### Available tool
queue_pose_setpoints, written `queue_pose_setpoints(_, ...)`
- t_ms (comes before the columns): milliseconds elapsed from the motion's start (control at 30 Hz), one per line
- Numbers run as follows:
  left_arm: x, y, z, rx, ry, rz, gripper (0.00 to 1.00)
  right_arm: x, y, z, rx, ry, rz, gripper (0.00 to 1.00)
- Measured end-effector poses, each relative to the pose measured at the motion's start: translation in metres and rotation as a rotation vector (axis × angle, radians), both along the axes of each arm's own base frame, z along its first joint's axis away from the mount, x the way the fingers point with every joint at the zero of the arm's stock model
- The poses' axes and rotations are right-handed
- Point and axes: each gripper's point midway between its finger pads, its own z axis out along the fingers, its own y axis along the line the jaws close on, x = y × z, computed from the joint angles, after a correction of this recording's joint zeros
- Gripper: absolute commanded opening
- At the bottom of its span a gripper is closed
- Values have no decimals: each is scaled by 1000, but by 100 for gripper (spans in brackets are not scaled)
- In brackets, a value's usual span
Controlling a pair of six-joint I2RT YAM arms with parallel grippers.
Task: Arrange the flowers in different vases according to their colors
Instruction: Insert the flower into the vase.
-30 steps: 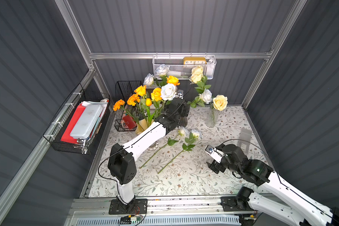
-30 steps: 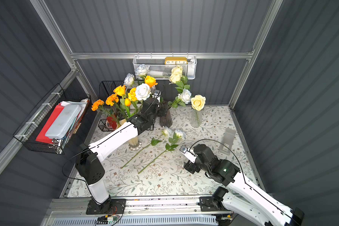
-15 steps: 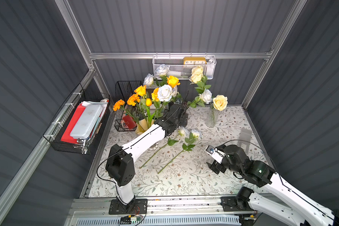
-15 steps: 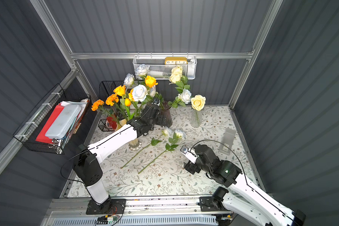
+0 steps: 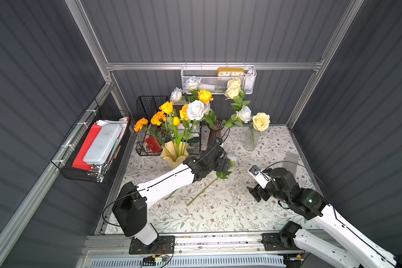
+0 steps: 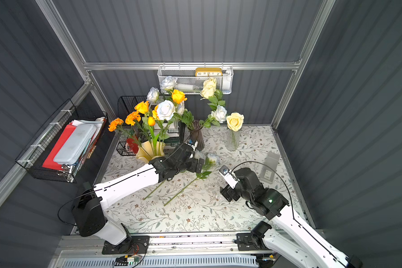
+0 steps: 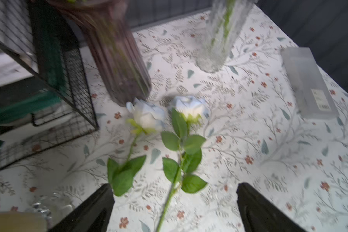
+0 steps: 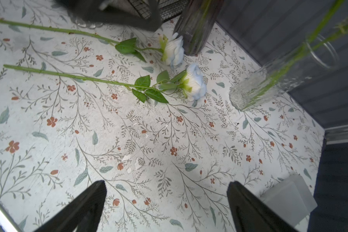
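The left end effector (image 7: pixel 174 186) hovers released over two bluish-white roses (image 7: pixel 190 107) lying on the tabletop (image 7: pixel 249 124) — blooms just ahead of it, beside the dark purple vase (image 7: pixel 119 60) — while the right end effector (image 8: pixel 166 183), also released, stands well apart.

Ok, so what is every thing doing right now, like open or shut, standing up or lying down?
left gripper, open, holding nothing
right gripper, open, holding nothing
yellow vase, upright, flowers in it
purple vase, upright, flowers in it
clear vase, upright, stems in it
rose beside the purple vase, lying flat
other loose rose, lying flat
frosted box, lying flat
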Motion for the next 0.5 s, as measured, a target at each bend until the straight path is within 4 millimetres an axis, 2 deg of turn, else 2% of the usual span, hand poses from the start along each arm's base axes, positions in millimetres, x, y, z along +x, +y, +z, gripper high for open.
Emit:
queue_pose_setpoints(100, -30, -4, -26, 0, 82, -60, 99, 14, -5, 9, 66, 29, -83, 99)
queue_pose_setpoints(200, -47, 5, -60, 33, 169, -71, 99, 28, -6, 11, 115, 76, -155, 97)
queue_pose_setpoints(333, -59, 16, -97, 89, 245, -61, 99, 38, -7, -4, 145, 152, -215, 96)
queue_pose_setpoints(500, -65, 15, -132, 144, 324, -73, 97, 37, -4, -2, 187, 165, -222, 96)
